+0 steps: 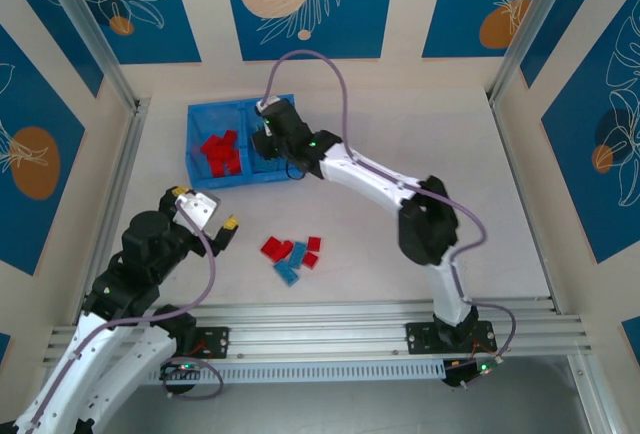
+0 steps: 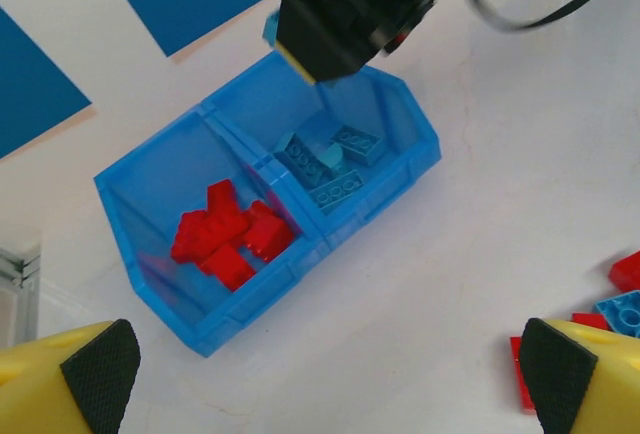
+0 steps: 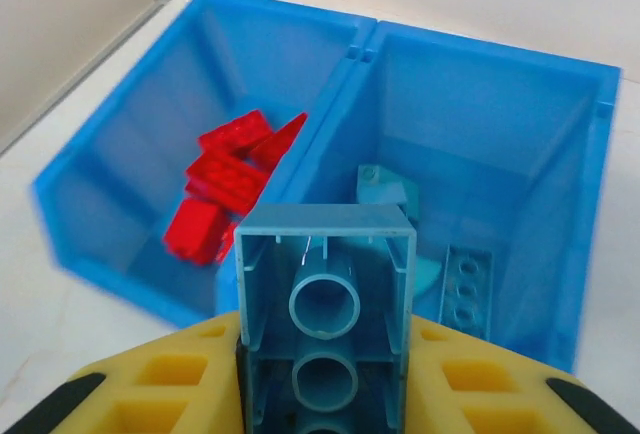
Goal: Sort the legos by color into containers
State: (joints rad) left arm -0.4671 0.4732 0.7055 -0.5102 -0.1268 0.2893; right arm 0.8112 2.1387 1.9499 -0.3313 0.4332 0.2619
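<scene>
I am holding a light blue lego brick clenched in the right pincer, the blue-brick compartment of the blue tray lying just beneath and ahead of it, so I am judging a release is next; the left pincer is gaping, released.

No legible text, label, brand, number or sign on any surface in view

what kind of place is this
Probably a robotics lab test cell: left arm and right arm bolted to an aluminium rail, patterned panels around a white table, blue tray of legos.
</scene>
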